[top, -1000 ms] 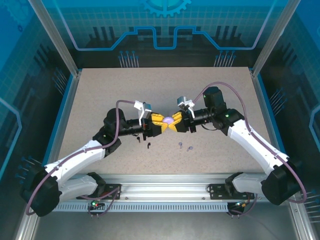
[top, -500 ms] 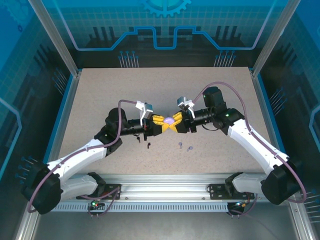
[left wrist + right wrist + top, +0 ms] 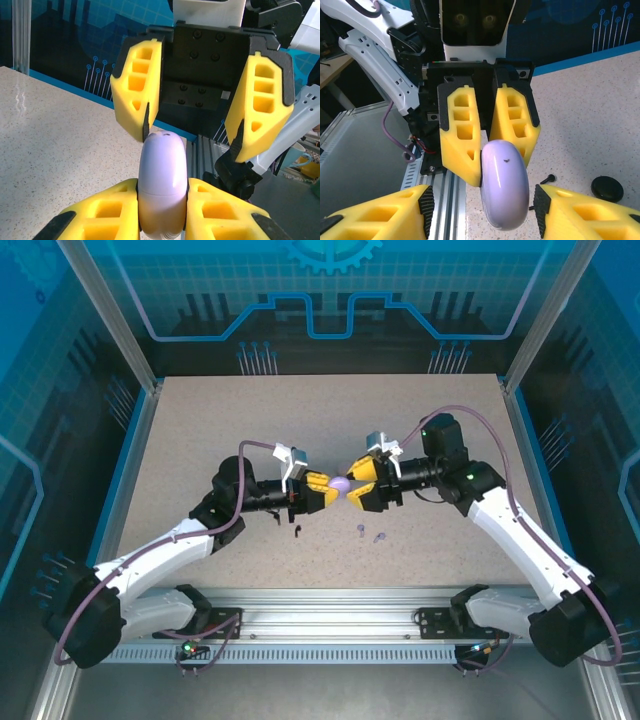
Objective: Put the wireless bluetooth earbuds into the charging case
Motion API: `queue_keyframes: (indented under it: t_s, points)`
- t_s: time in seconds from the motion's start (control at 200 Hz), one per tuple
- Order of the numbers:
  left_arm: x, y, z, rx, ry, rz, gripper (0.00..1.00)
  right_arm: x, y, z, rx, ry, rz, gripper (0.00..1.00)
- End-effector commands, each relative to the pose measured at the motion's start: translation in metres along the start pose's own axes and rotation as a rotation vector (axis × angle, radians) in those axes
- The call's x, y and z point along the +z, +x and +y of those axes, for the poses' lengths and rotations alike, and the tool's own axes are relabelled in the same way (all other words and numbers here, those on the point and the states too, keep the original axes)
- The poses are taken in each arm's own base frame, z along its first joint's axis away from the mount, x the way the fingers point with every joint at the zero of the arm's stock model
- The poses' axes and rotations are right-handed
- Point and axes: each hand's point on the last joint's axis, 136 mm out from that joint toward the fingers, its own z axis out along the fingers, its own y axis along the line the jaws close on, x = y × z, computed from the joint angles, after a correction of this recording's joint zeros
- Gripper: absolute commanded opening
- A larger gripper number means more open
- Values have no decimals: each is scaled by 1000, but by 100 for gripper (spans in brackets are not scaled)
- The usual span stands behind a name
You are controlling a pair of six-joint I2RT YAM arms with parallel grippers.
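Partly open, the right gripper had let go of the lilac charging case and drawn back a little to its own side. Half a second before, both sets of yellow fingers had been bunched together on it. In the left wrist view the right gripper's fingers stood well apart, with one tip just beside the end of the case. I could not tell whether that tip touched it.

The left gripper was clamped on the case and carried it alone, clear of the counter between the two arms. From the right wrist view the case read as a smooth closed pod with no open lid showing.

Two lilac earbuds lay on the counter just near-side of the right gripper. Two black earbuds lay under the left forearm. None was in a case.

I judged that the hand-over of the case to the left arm was finished. That freed the right gripper, probably to open the lid or to go down for a lilac earbud. The insertion itself had not begun.
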Motion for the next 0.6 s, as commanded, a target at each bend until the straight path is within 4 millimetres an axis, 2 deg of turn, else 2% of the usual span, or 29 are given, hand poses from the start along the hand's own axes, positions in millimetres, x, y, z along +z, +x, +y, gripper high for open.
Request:
queue_keyframes:
  t_s: [0.0, 0.17, 0.285, 0.51, 0.595]
  points:
    - [-1, -9, -8, 56, 14, -20, 14, -2, 0, 5, 12, -36, 1, 58]
    - [-1, -10, -9, 56, 19, -25, 14, 8, 4, 2, 29, -57, 20, 56]
    - [0, -10, -10, 58, 21, -26, 14, 11, 7, -1, 42, -64, 27, 51]
    - [0, -9, -10, 60, 22, -22, 14, 11, 3, 0, 38, -63, 22, 28]
    - [0, -7, -11, 58, 26, -18, 17, 10, 3, 0, 39, -63, 23, 24]
